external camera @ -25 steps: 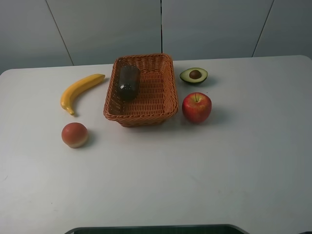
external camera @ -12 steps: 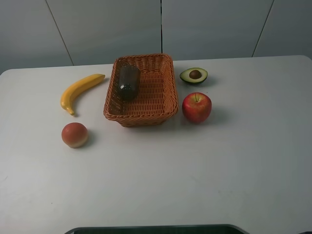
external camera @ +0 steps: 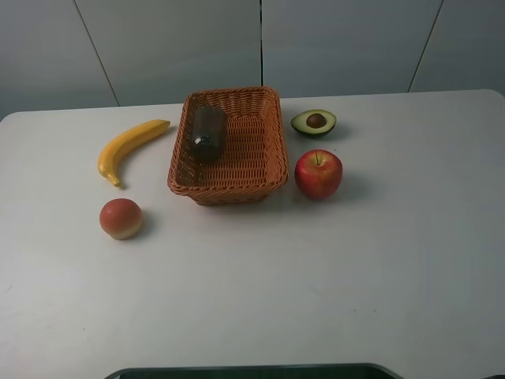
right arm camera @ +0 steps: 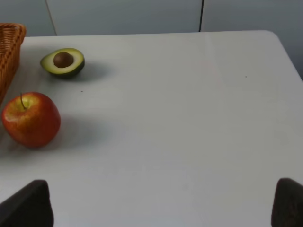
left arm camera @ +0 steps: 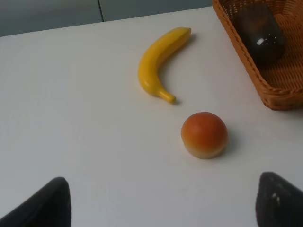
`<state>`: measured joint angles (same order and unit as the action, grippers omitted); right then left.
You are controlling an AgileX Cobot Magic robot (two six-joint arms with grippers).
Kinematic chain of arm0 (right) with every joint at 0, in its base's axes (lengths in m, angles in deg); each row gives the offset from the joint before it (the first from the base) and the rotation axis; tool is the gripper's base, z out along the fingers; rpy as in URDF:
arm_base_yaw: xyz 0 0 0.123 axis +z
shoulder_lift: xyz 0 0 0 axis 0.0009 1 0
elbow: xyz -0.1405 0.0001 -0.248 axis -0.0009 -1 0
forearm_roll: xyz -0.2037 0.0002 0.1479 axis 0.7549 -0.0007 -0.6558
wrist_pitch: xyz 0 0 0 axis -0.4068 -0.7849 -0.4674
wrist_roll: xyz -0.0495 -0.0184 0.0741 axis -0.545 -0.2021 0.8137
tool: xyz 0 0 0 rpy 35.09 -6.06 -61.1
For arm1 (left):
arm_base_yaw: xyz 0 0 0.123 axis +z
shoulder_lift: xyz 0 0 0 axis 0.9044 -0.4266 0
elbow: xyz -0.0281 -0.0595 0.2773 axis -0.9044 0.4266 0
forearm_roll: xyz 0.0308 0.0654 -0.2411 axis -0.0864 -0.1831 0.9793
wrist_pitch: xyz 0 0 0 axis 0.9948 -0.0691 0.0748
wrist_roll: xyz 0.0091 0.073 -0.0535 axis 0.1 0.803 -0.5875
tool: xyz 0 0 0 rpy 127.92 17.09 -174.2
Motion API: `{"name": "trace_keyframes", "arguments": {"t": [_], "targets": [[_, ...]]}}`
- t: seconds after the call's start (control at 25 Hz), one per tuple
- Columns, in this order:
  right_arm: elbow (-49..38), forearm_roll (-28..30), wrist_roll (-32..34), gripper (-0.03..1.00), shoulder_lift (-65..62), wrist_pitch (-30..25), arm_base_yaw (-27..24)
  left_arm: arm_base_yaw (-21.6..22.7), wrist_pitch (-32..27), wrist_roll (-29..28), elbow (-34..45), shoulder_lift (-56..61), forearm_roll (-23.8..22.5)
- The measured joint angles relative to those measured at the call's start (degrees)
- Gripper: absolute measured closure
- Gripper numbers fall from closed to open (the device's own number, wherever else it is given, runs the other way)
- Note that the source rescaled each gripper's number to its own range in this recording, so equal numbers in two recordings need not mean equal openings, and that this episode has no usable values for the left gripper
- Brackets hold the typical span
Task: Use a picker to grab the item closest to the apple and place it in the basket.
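A red apple (external camera: 319,174) (right arm camera: 31,119) stands on the white table just right of the woven basket (external camera: 229,189). Half an avocado (external camera: 313,122) (right arm camera: 63,62) lies cut side up just behind the apple, apart from it. A dark bottle (external camera: 207,134) (left arm camera: 260,33) lies inside the basket. Neither arm shows in the exterior high view. The left gripper (left arm camera: 163,208) hangs open over the table near the round fruit. The right gripper (right arm camera: 157,208) is open too, well back from the apple, with nothing between its fingers.
A yellow banana (external camera: 130,146) (left arm camera: 158,61) and a round orange-red fruit (external camera: 121,219) (left arm camera: 204,134) lie left of the basket. The basket's rim (right arm camera: 9,47) borders the apple's side. A dark edge (external camera: 252,371) runs along the table's near side.
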<state>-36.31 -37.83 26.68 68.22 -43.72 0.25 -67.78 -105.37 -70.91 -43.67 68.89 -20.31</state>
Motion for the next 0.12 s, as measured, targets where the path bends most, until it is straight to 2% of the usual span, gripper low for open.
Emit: {"name": "trace_keyframes", "arguments": {"t": [0.12], "targets": [[0.0,-0.4,-0.1,-0.03,0.0,0.0,0.0,0.0,0.0,0.0,0.0,0.0,0.0]]}}
